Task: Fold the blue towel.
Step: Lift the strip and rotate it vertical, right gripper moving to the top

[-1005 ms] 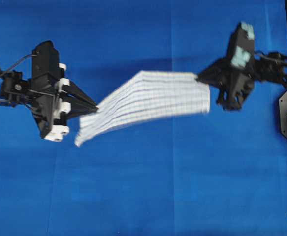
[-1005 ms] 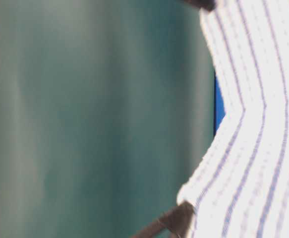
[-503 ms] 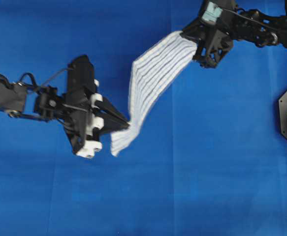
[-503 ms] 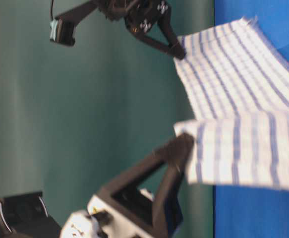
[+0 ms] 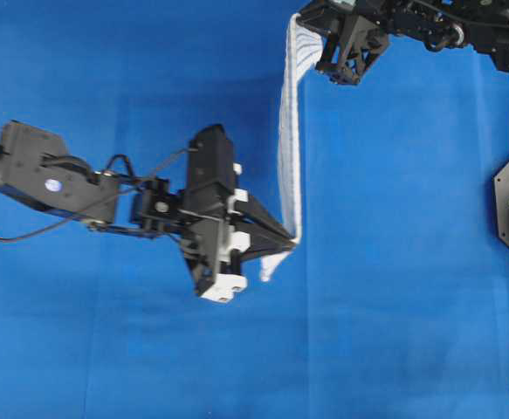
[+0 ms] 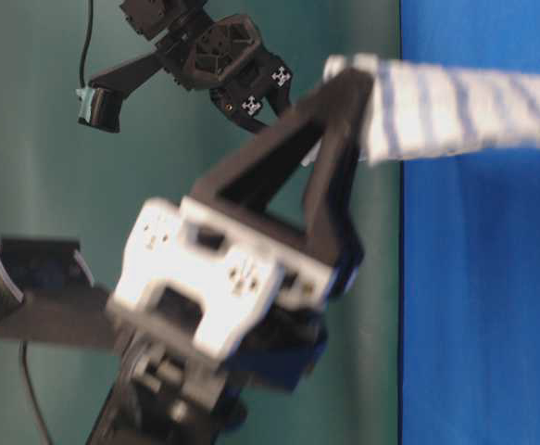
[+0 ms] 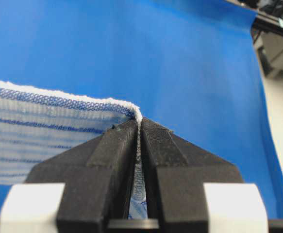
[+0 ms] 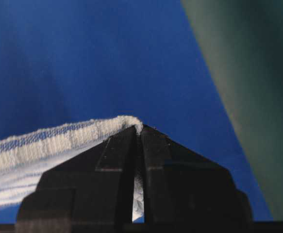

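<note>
Blue-striped white towel (image 5: 287,131) held aloft, edge-on, between two end effectors: the carry stage before a fold.

The left end effector (image 5: 291,237) pinches the near corner, jaws pressed together on cloth; the right end effector (image 5: 313,33) pinches the far corner likewise. Both arms reach inward over the worktop (image 5: 411,262). The next move probably calls for lowering the taut towel flat.

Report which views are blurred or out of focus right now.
Overhead: sharp; blue-striped white towel crisp between the grippers. Table-level: left gripper up close is smeared and soft. Left wrist: fingers sharp, the table covering beyond soft. Right wrist: towel edge slightly fuzzy.
</note>
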Motion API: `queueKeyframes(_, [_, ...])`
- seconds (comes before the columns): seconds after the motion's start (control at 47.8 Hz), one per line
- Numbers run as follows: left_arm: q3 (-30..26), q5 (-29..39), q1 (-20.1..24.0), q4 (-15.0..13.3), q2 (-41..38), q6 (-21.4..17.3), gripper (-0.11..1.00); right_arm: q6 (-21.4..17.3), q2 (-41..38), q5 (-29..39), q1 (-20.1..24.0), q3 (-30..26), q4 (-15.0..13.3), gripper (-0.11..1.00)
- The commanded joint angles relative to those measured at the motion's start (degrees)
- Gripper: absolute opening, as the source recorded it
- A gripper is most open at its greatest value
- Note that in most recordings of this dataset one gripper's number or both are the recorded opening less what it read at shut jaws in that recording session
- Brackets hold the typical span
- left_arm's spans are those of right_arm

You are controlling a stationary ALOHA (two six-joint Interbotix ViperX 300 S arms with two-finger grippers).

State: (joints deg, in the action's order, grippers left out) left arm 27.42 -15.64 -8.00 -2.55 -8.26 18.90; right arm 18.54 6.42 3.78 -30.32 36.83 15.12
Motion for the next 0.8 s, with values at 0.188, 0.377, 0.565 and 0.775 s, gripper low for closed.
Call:
queueKeyframes(0.188, [-6.4, -4.5, -0.2, 0.1, -3.7, -3.0, 0.01, -0.1, 0.9, -0.2, -1.3, -2.0, -1.7, 0.03])
queueKeyframes(0.377, [-7.6, -7.3, -0.2, 0.1, -5.8, -3.7, 0.01, -0.1, 1.1, 1.1, -1.8, -2.0, -3.0, 0.03])
queueKeyframes(0.565, [-6.8, -8.9, -0.4, 0.1, -6.3, -3.7, 0.01, -0.1, 0.8, 1.3, -2.1, -2.3, -4.0, 0.03])
queueKeyframes(0.775, [-2.5, -12.5, -1.3, 0.0, -5.6, -3.7, 0.01, 0.2, -1.7, 3.9, -1.8, -4.0, -4.1, 0.03])
